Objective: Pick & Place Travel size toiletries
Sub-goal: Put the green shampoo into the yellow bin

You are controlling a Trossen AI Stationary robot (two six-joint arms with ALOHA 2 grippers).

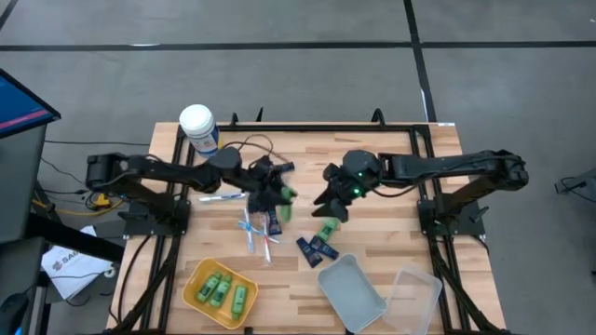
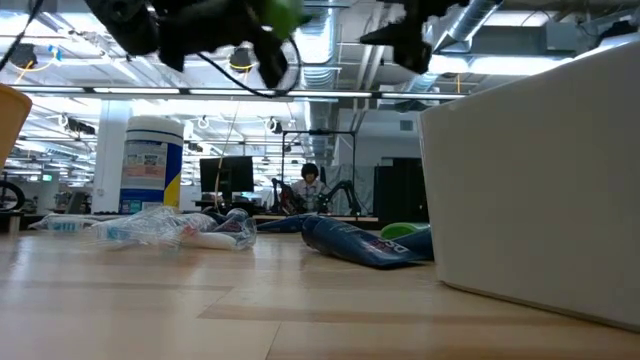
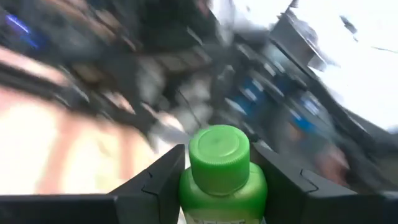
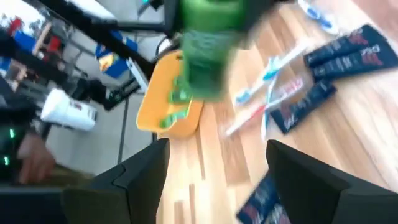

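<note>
My left gripper (image 1: 273, 194) hovers over the middle of the table, shut on a small green bottle (image 3: 221, 180), which also shows in the high view (image 1: 285, 194). My right gripper (image 1: 329, 203) stands open just right of it, with nothing between its fingers (image 4: 143, 168). Another green bottle (image 1: 328, 230) lies on the table below the right gripper. Dark navy tubes (image 1: 317, 247) and toothbrushes (image 1: 255, 233) lie flat beside it. A yellow tray (image 1: 197, 279) near the front left holds three green bottles (image 1: 223, 290). My left gripper pinches the bottle's body just below its cap (image 3: 219, 186) between its two fingers. The fingers come about level from the table's left and lie across the bottle, whose cap (image 3: 219, 149) faces the wrist camera. The bottle hangs clear of the table.
A big white-lidded canister (image 1: 197, 126) stands at the back left. A grey tub (image 1: 351, 290) and a clear tub (image 1: 415, 298) sit at the front right. A person shows in the room behind the table (image 2: 308, 185).
</note>
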